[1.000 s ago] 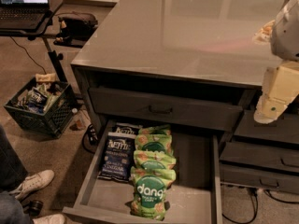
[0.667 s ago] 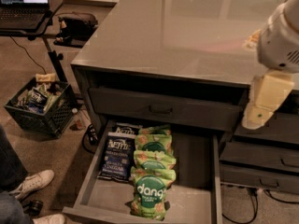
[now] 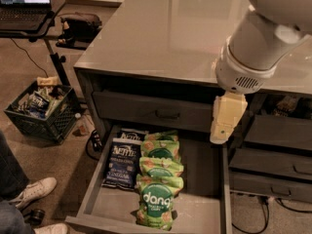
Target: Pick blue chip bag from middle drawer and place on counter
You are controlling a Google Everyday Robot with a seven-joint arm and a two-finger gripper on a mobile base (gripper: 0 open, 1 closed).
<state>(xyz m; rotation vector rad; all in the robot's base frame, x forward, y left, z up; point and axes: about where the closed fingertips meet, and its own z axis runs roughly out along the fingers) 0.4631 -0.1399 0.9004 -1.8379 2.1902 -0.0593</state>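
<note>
- Picking the wrong bag is your main risk. The blue chip bag point(image 3: 122, 162) lies flat at the left of the open drawer point(image 3: 202, 179), touching a row of green bags point(image 3: 160, 179) at its 3 o'clock, and a second dark bag point(image 3: 132, 134) is tucked just behind it at 12 o'clock. A descent that drifts right would likely land on green.
- The bag looks crinkly and lies flat, so a shallow pinch could slip off or drag its neighbours along.
- The drawer's left wall sits just beside the bag, so coming in too far toward 9 o'clock could knock the hand against it.
- On the lift, the edge of the surface point(image 3: 161, 33) stands over the drawer's back — rise too close to 12 o'clock and the bag may catch.
- The hand point(image 3: 226, 118) hangs pointing down from the pale arm point(image 3: 263, 48), above the drawer's right rim, with nothing visibly in it. Whether it is open or closed, I cannot tell. The bag is at about 8 o'clock from it, well apart.
</note>
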